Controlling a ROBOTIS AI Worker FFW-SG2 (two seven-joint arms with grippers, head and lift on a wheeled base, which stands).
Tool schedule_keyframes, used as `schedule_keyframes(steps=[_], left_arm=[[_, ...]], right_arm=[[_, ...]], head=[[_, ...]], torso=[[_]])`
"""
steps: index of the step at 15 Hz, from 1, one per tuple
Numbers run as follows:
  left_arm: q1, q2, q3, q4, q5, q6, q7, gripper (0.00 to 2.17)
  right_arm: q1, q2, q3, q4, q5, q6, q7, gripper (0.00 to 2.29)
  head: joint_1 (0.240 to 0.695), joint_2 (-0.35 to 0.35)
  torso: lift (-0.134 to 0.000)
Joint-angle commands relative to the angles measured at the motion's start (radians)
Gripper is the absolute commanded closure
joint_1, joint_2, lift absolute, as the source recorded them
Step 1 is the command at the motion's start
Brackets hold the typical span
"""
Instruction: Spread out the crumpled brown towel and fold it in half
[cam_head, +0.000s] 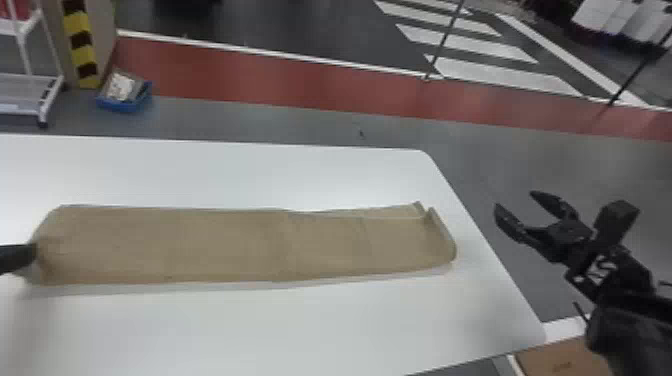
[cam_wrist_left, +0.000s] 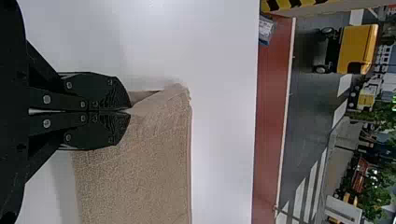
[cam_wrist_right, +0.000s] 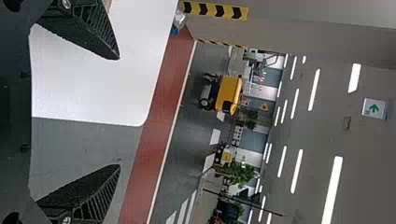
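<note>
The left hand (cam_wrist_left: 130, 110) clamps the brown towel (cam_head: 225, 245) by its end, at the frame's left; the right hand (cam_head: 514, 199) hangs at right, fingers apart. Pulling from one end alone could skew the strip or bunch its turned-up right end.

We seem to be in an industrial hall, like a factory floor or warehouse. We see a red lane (cam_head: 250, 75) edged by 1 white line (cam_wrist_right: 172, 132), zebra stripes (cam_head: 505, 75) on grey flooring (cam_head: 300, 125), black-and-yellow hazard bands (cam_head: 80, 45), 1 big yellow wheeled vehicle (cam_wrist_right: 229, 93), long ceiling strip lights (cam_wrist_right: 331, 186) and 1 green arrow sign (cam_wrist_right: 374, 108).
</note>
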Motion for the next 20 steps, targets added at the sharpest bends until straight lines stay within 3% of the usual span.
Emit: schedule_keyframes(steps=[1,2,3,4,5,6,9,11,12,16,19,20], left_arm=[[0.012,0.007,0.01,-0.019,0.0,0.016,-0.002,1.79],[0.012,0.009,0.012,-0.019,-0.003,0.025,-0.008,1.78],[0.015,0.007,0.016,-0.022,-0.004,0.016,-0.005,1.51],[0.025,0.005,0.028,-0.03,-0.004,-0.006,-0.006,1.04],[0.033,0.005,0.028,-0.039,-0.004,-0.043,-0.006,0.34],[0.036,0.005,0.032,-0.048,-0.006,-0.052,-0.002,0.25],[0.055,0.007,0.058,-0.059,-0.012,-0.052,-0.003,0.22],[0.062,0.007,0.076,-0.061,-0.014,-0.058,-0.005,0.22],[0.064,0.007,0.084,-0.061,-0.012,-0.067,-0.005,0.22],[0.111,0.007,0.108,-0.105,0.016,-0.11,-0.033,0.22],[0.114,-0.002,0.053,-0.1,0.019,-0.193,-0.054,0.23],[0.114,-0.007,0.022,-0.1,0.019,-0.245,-0.06,0.23]], right_arm=[[-0.014,0.007,0.017,-0.001,0.008,0.027,0.0,0.09],[-0.03,0.009,0.04,-0.001,0.005,0.061,0.0,0.09],[-0.047,0.009,0.064,0.001,0.002,0.141,0.008,0.13],[-0.068,0.015,0.09,0.001,-0.001,0.221,0.052,0.22],[-0.088,0.028,0.101,0.001,-0.001,0.236,0.101,0.22],[-0.111,0.05,0.118,-0.001,0.0,0.294,0.135,0.22],[-0.211,0.056,0.215,0.001,0.016,0.454,0.157,0.22],[-0.268,0.082,0.25,0.016,0.056,0.543,0.14,0.22],[-0.297,0.104,0.25,0.019,0.094,0.607,0.137,0.29],[-0.297,0.116,0.233,0.002,0.145,0.727,0.123,0.38],[-0.243,0.116,0.198,-0.071,0.154,0.736,0.089,0.36],[-0.215,0.119,0.172,-0.11,0.152,0.73,0.077,0.23]], head=[[0.695,-0.343],[0.695,-0.334],[0.695,-0.329],[0.695,-0.324],[0.695,-0.314],[0.695,-0.301],[0.695,-0.232],[0.695,-0.201],[0.695,-0.183],[0.695,-0.131],[0.695,-0.156],[0.695,-0.168]], torso=[[-0.12],[-0.12],[-0.12],[-0.12],[-0.12],[-0.12],[-0.12],[-0.12],[-0.12],[-0.12],[-0.12],[-0.12]])
